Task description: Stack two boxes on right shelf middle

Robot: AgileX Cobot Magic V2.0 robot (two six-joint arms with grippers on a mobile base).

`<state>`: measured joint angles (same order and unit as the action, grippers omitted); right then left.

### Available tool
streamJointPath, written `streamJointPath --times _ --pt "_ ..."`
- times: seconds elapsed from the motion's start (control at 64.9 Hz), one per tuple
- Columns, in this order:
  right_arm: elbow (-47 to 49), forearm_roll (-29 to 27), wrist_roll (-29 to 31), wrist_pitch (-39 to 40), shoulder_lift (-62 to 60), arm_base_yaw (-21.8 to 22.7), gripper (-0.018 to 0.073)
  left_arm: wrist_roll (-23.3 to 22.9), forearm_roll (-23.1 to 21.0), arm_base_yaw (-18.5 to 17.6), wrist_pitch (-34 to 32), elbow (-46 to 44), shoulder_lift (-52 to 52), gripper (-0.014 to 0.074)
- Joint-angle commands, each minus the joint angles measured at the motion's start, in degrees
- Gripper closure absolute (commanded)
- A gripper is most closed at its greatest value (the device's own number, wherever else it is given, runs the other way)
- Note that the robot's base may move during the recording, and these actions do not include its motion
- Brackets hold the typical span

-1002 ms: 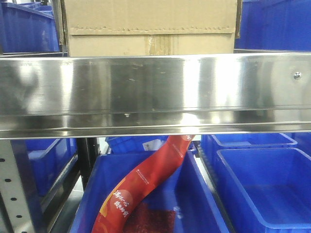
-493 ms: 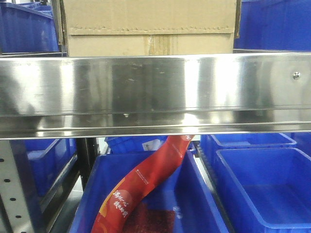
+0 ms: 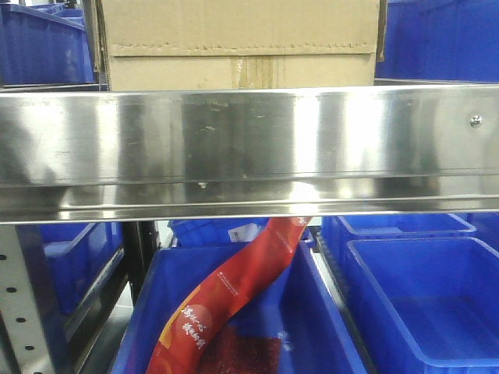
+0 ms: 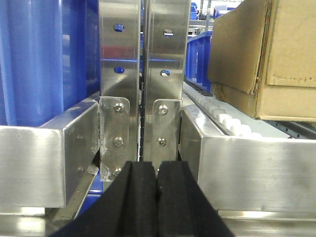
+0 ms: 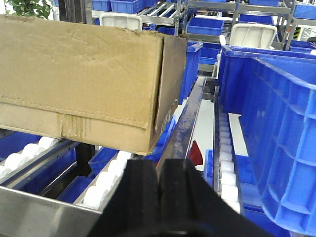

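Note:
One brown cardboard box [image 3: 238, 43] rests on the steel shelf, behind its broad shiny front rail [image 3: 249, 148]. In the left wrist view the box [image 4: 276, 59] sits to the upper right on white rollers. The right wrist view shows the same box [image 5: 84, 79] at upper left above the rollers. My left gripper [image 4: 158, 197] is shut with nothing in it, facing the grey perforated uprights [image 4: 143, 89] in front of the rail. My right gripper [image 5: 159, 197] is shut and empty too, just right of the box's corner. A second box is not in view.
Blue plastic bins [image 3: 421, 304] fill the level below, one holding a red packet [image 3: 226, 304]. More blue bins [image 5: 276, 128] stand to the right of the box and a blue bin [image 4: 44, 59] to its left. White roller tracks [image 5: 227, 163] run along the shelf.

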<state>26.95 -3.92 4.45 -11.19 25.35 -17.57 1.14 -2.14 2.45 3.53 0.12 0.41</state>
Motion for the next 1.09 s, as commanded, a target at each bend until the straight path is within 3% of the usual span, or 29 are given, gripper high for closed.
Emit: streamJointPath --times 0.0,0.077,0.231,0.478,0.57,1.079 --pt "-0.2 0.5 0.2 1.1 -0.5 0.3 0.0721 0.2 -0.3 0.2 -1.5 -0.1 -0.4 0.0707" --pt "-0.6 0.5 0.2 1.1 -1.1 1.6 0.0721 0.2 -0.3 0.2 -1.5 -0.1 -0.4 0.0707" --pt "-5.3 0.4 0.2 3.7 -6.8 8.6 0.0721 0.2 -0.3 0.2 -1.5 -0.1 -0.4 0.0707" --pt "-21.7 -3.4 -0.3 9.1 -21.0 16.2 0.0721 0.2 -0.3 0.2 -1.5 -0.1 -0.4 0.0707" --pt "-27.0 -3.4 -1.1 9.4 -25.3 17.0 0.0721 0.2 -0.3 0.2 -1.5 -0.1 -0.4 0.0707" --pt "-27.0 -1.9 -1.6 7.6 -25.3 17.4 0.0721 0.2 -0.3 0.2 -1.5 -0.1 -0.4 0.0707"
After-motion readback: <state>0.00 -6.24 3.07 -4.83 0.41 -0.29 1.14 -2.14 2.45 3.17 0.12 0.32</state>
